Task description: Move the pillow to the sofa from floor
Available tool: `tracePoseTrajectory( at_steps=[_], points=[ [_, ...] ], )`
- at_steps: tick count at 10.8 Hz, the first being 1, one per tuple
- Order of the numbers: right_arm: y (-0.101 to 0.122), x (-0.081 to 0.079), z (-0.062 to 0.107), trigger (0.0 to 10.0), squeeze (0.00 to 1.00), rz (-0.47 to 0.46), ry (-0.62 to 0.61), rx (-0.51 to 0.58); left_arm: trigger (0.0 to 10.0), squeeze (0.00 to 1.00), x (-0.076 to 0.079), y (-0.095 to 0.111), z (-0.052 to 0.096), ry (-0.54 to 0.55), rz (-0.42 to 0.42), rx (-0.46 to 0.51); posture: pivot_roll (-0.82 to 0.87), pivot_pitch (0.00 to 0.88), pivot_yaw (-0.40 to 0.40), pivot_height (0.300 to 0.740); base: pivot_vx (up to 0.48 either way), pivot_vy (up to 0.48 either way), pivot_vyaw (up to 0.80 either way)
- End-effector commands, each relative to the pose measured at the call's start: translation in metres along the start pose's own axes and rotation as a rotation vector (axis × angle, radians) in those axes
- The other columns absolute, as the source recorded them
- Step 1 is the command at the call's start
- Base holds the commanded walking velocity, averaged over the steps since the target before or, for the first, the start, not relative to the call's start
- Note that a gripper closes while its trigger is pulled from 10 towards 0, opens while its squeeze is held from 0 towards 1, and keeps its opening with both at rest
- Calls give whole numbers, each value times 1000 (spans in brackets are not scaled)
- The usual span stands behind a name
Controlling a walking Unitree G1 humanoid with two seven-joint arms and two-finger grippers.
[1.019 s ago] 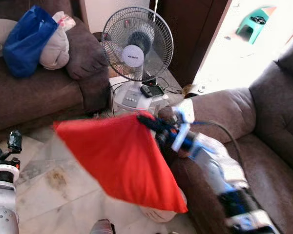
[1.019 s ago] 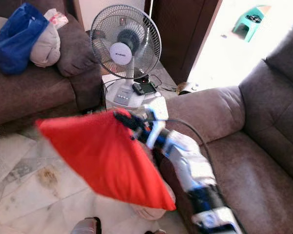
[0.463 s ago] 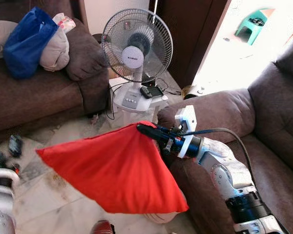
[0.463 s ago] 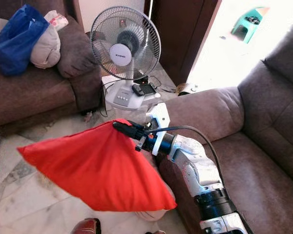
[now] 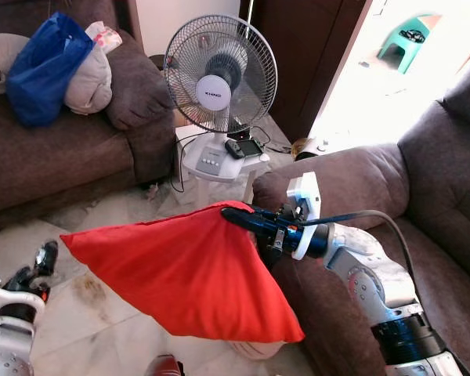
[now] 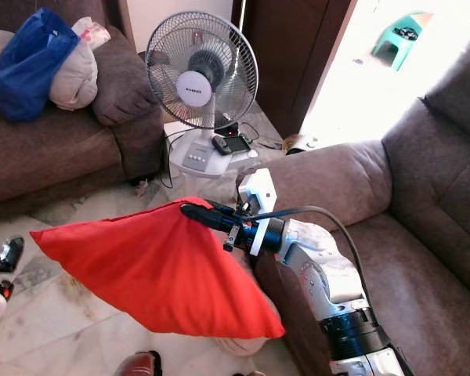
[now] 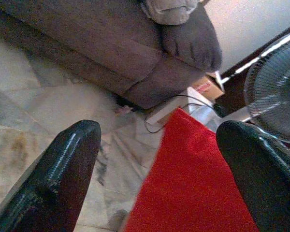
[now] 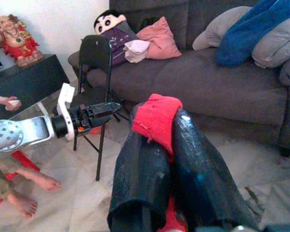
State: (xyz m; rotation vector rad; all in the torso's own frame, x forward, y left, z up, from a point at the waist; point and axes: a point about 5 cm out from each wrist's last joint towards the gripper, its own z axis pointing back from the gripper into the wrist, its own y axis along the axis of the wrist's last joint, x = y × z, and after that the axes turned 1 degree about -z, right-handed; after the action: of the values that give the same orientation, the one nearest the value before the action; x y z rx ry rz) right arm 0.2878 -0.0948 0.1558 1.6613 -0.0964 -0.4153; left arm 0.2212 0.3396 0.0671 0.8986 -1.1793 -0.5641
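Brown sofas are framing the room: one on the far left piled with cushions and a blue bag, the other on the right, with a white fan standing between them on a small white table. Red pillow is hanging clear of the floor, just left of the right sofa's armrest, pinched by its corner in the right gripper, fingers clamped tight on the fabric. Since a second ago the pillow has dipped, then risen slightly and steadied beside the armrest, so the lift looks done and the carry onto the seat is what's left. Left gripper is hovering low on the left, fingers spread wide, holding nothing.
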Motion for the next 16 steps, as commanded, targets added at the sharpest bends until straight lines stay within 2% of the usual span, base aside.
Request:
tracePoseTrajectory(
  at_steps=[1,3,5,7,10,12,14,15,16],
  points=[
    [27,-9,1,10000,0,76,70,101,10000,0,-3,8,-7,-9,-60,4,158,61,-122,740,0,0,0],
    [27,-11,2,10000,0,72,78,96,10000,0,-5,15,-16,-33,-110,-13,156,62,-125,740,0,0,0],
    [28,-13,5,10000,0,68,90,91,10000,0,1,17,-26,-113,-126,-62,150,62,-124,740,0,0,0],
    [30,-16,9,10000,0,70,104,88,10000,0,5,1,-36,-131,-91,-123,126,52,-123,740,0,0,0],
    [30,-16,13,10000,0,74,96,73,10000,0,11,-21,-38,-146,-55,-181,117,49,-127,740,0,0,0],
    [30,-15,13,10000,0,75,92,67,10000,0,21,-34,-40,-190,-37,-224,113,49,-127,740,0,0,0],
    [30,-15,13,10000,0,79,84,65,10000,0,26,-47,-37,-230,-70,-274,117,50,-123,740,0,0,0],
    [29,-15,11,10000,0,78,86,65,9059,0,24,-52,-34,-218,-74,-289,122,51,-122,740,0,0,0],
    [28,-15,10,10000,0,79,86,63,0,0,23,-55,-32,-211,-75,-302,123,49,-119,740,0,0,0]
  ],
)
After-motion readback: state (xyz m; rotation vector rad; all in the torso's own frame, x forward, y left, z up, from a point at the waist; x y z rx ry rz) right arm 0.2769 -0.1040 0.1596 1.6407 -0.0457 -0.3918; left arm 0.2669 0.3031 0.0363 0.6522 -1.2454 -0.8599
